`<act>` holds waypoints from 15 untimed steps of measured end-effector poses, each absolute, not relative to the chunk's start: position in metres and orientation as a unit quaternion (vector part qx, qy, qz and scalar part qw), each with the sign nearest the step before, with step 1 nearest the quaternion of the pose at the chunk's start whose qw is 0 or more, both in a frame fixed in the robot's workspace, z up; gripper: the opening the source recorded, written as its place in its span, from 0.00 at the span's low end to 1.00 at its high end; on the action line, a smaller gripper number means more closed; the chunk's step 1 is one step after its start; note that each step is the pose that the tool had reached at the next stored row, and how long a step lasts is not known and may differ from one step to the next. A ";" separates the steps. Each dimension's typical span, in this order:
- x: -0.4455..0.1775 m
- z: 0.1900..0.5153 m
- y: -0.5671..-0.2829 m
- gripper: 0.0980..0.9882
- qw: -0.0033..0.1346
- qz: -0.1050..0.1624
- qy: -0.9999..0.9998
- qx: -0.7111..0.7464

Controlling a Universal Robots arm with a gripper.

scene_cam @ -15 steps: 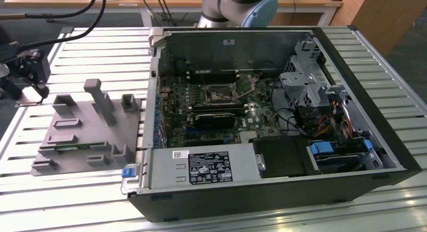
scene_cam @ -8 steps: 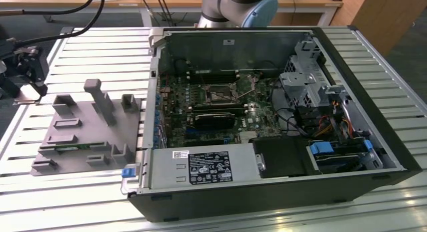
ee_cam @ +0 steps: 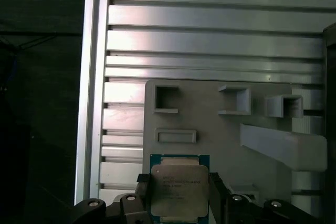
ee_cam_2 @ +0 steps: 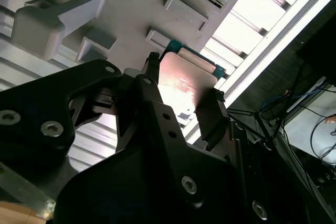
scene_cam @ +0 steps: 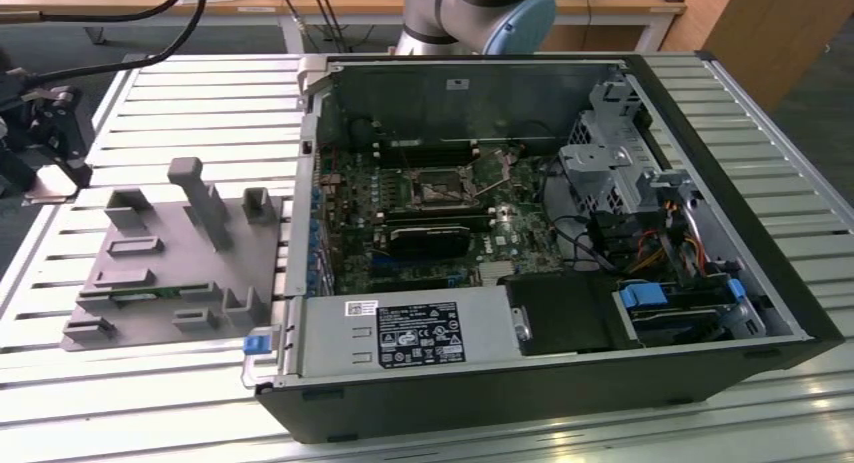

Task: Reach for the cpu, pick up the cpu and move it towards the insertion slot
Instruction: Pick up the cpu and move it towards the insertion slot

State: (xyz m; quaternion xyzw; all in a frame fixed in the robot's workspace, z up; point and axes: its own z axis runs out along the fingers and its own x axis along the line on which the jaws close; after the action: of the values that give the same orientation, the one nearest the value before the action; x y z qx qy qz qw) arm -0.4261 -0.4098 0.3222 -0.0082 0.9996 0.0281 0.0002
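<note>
At the exterior view's left, a grey fixture plate [scene_cam: 160, 245] with upright blocks lies on the slatted metal worktop [scene_cam: 174, 88]. In both wrist views the cpu [ee_cam: 177, 188] sits between two black fingers [ee_cam_2: 153, 100], which are clenched against two opposite edges of it, over the plate's edge. It is lifted clear of the plate.

The chip is a thin flat square with a silvery metal lid and a teal-green rim. It looks light and stiff, but is probably delicate underneath and smooth on top. The edges, where the fingers press, seem the sound place to hold it, and a tilt could let it slip.

Further right an open computer case [scene_cam: 534, 398] lies on its side. The insertion slot [scene_cam: 441, 186], a dark square socket with a shiny frame, sits on the board inside, well apart from the plate, with the case's wall between them. Near the slot lies a black finned card [scene_cam: 427, 238]. To its right, drive cages and loose cables [scene_cam: 627, 245] crowd the inside of the case.
</note>
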 end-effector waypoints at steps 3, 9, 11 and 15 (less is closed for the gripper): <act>-0.426 0.326 -0.410 0.49 0.000 0.028 1.000 -0.008; -0.426 0.335 -0.410 0.49 0.000 0.028 1.000 -0.008; -0.426 0.337 -0.410 0.49 0.000 0.028 1.000 -0.008; -0.426 0.342 -0.410 0.49 0.000 0.028 1.000 -0.008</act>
State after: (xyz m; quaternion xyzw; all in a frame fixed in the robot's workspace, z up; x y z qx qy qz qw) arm -0.4261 -0.4098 0.3419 -0.0083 0.9996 0.0281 0.0002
